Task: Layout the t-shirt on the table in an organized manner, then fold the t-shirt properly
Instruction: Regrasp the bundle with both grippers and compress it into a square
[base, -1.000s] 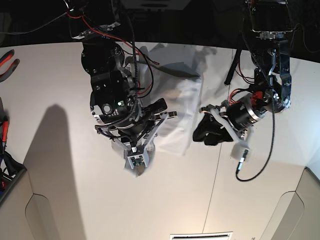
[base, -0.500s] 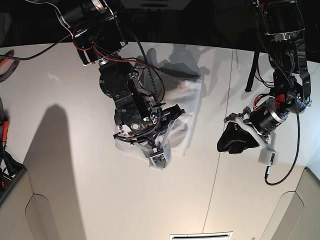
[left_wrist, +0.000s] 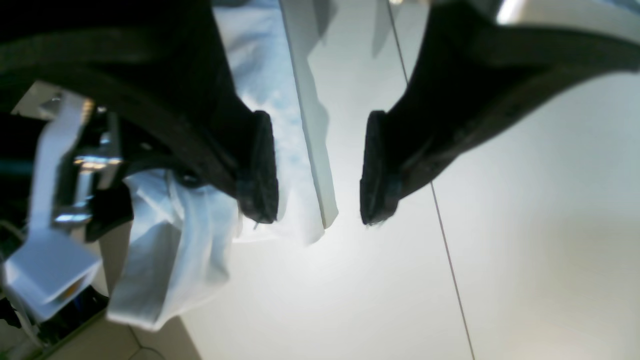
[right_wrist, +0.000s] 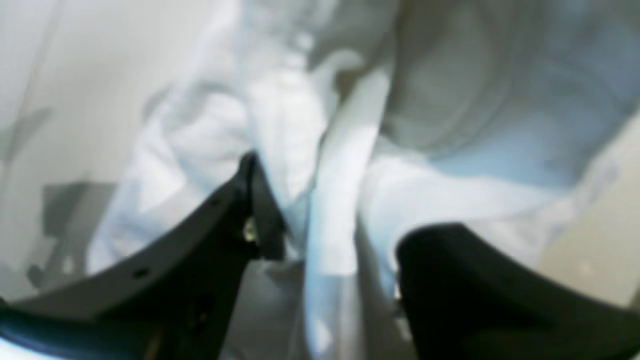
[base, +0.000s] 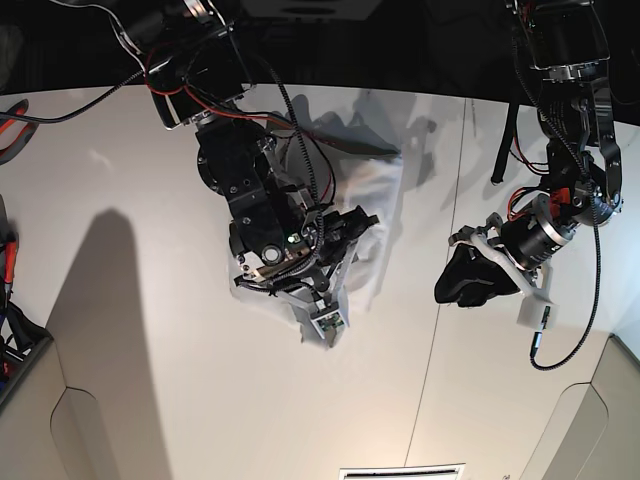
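Both wrist views differ: right jaws are part open around a fold of the t-shirt (right_wrist: 320, 200); left jaws gape, empty.

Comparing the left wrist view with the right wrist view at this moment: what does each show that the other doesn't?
Only the left wrist view shows the left gripper open over bare table, nothing between its fingertips, plus the table's dark seam line and the other arm's hardware at the frame's left edge. Only the right wrist view shows the right gripper part open around a bunched fold of cloth. Both show the white t-shirt, crumpled rather than spread flat.
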